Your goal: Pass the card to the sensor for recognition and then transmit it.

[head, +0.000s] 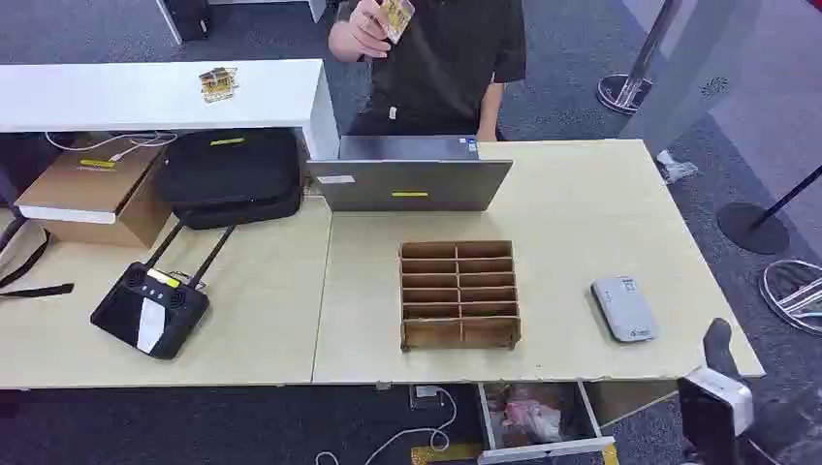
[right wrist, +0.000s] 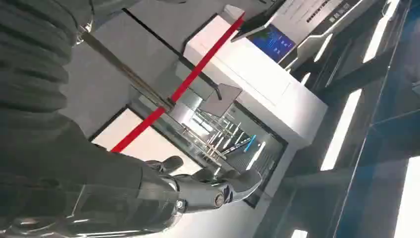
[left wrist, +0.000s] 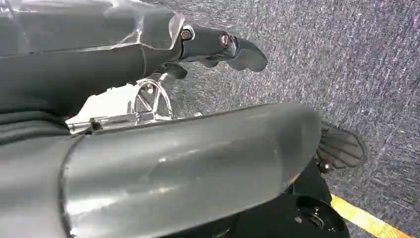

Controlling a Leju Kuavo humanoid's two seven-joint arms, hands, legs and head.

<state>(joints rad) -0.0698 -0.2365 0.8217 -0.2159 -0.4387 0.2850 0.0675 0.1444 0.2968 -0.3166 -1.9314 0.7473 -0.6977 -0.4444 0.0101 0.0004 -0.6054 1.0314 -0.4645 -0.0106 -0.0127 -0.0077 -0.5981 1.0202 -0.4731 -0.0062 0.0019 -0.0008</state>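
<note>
— Card [head: 396,14] was held upright in a person's hand [head: 361,35], across the bench [head: 582,208].
— Which robot hand was nearer?
— Right robot hand [head: 718,351], empty, fingers apart, rose at the near-right corner; left robot hand [left wrist: 218,47] hung empty.

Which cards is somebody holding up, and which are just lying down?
The person's hand holds one card up. The other cards lie on the white counter.

Person [head: 436,58]: cut off by the top edge above the chest. Card [head: 395,14] in the person's hand [head: 361,37]: partly cropped, print unreadable. Right hand [head: 719,392]: cut at lower right, fingers indistinct. Drawer [head: 538,418] contents: unclear.
</note>
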